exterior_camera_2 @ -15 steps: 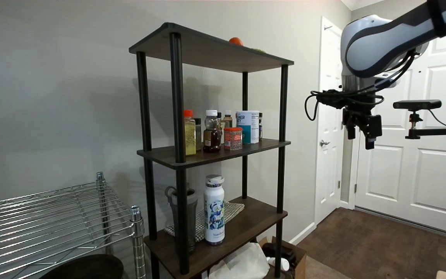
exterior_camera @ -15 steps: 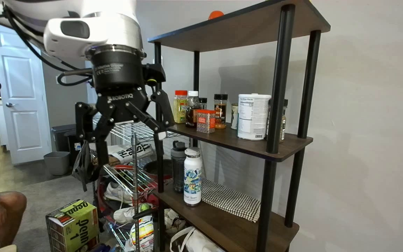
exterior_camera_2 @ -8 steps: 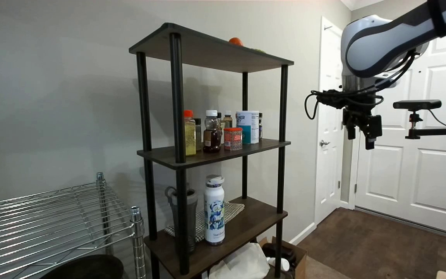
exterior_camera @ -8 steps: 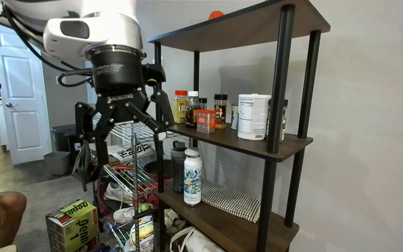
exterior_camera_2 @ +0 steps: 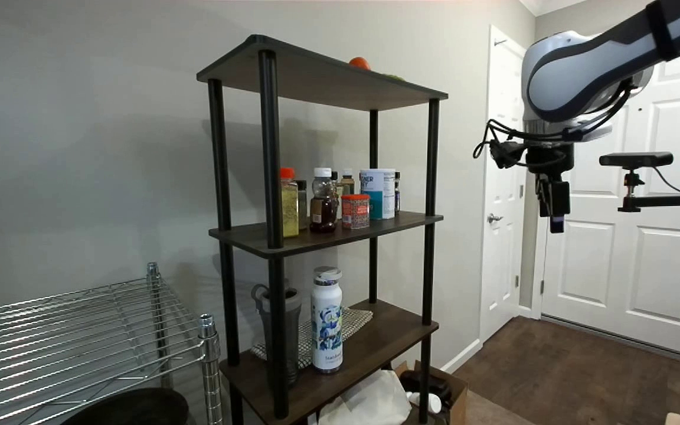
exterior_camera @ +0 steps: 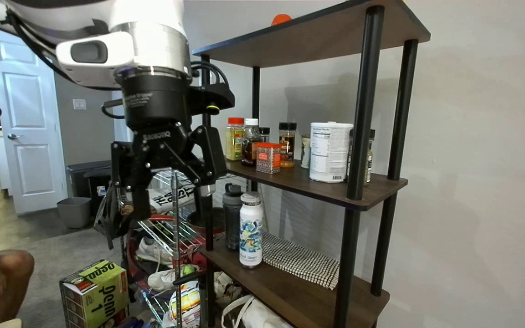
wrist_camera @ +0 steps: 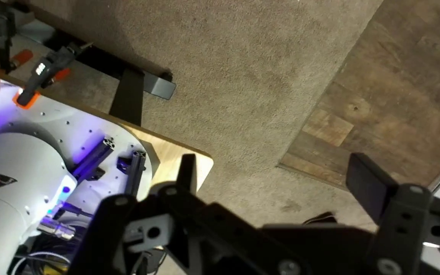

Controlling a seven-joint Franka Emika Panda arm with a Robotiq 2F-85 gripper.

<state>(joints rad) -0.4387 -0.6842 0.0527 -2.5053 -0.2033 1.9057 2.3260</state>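
Note:
My gripper hangs pointing down with its fingers wide apart and nothing between them. It also shows at the right in an exterior view, well to the side of the dark shelf unit. In the wrist view the open fingers are above carpet, with a light wood table corner behind one finger. On the middle shelf stand a red-lidded tin, a white canister, a yellow seasoning bottle and several other bottles. A white patterned bottle and a dark shaker bottle stand below.
A checked cloth lies on the lower shelf. A wire rack stands beside the unit. An orange thing sits on top. A camera on an arm is near the gripper. A person's leg shows at lower left.
My gripper has turned about its vertical axis and moved a little lower, slightly right in an exterior view. Its cables shifted with it. The fingers stay open; the shelf things have not moved.

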